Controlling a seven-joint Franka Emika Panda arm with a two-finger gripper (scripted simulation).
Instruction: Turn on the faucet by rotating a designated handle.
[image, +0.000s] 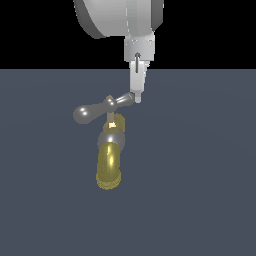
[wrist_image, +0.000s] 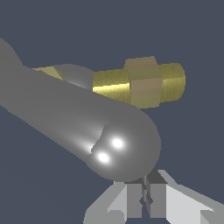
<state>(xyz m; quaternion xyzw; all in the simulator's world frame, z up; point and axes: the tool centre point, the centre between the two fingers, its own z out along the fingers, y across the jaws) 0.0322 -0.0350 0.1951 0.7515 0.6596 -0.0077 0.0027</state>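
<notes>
The faucet (image: 109, 165) lies on the dark floor with its yellow-gold spout toward the camera, a grey rounded body (image: 112, 137) and a thin stem above it. The handle (image: 89, 112), a glossy grey crossbar, sits on top. My gripper (image: 136, 98) hangs down from above, shut, with its fingertips against the crossbar's end on the exterior view's right. In the wrist view the handle's bulbous end (wrist_image: 124, 146) fills the middle, right by my shut gripper (wrist_image: 144, 197), beside the fingers and not between them. A gold hex-nut part of the faucet (wrist_image: 144, 83) shows behind it.
Flat dark grey-blue floor (image: 200, 200) all around the faucet. The arm's large grey link (image: 120, 15) hangs overhead at the top of the exterior view.
</notes>
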